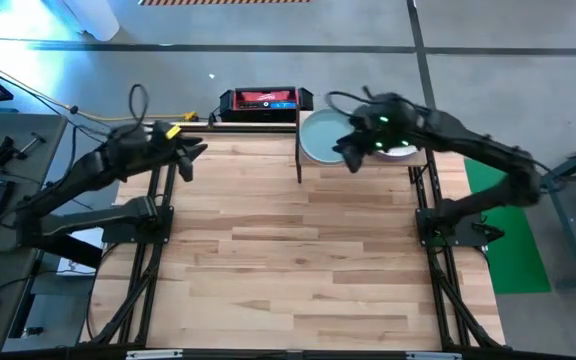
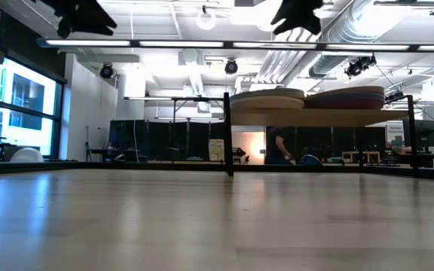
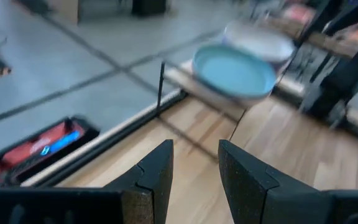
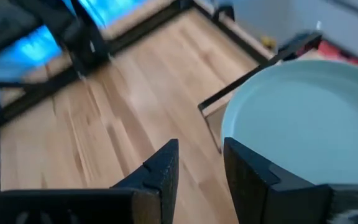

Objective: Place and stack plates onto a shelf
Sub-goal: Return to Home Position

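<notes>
high view straight down over table (image 1: 298, 260); low view level at tabletop; wrist views (both close) share shelf (image 3: 182, 78).

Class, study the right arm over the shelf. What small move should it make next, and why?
Probably raise the right gripper and draw it back off the shelf toward its own side. Its fingers stand apart and hold nothing, the teal-green plate lies on top of a stack on the shelf, and the left gripper hangs empty, off to the shelf's side.
</notes>
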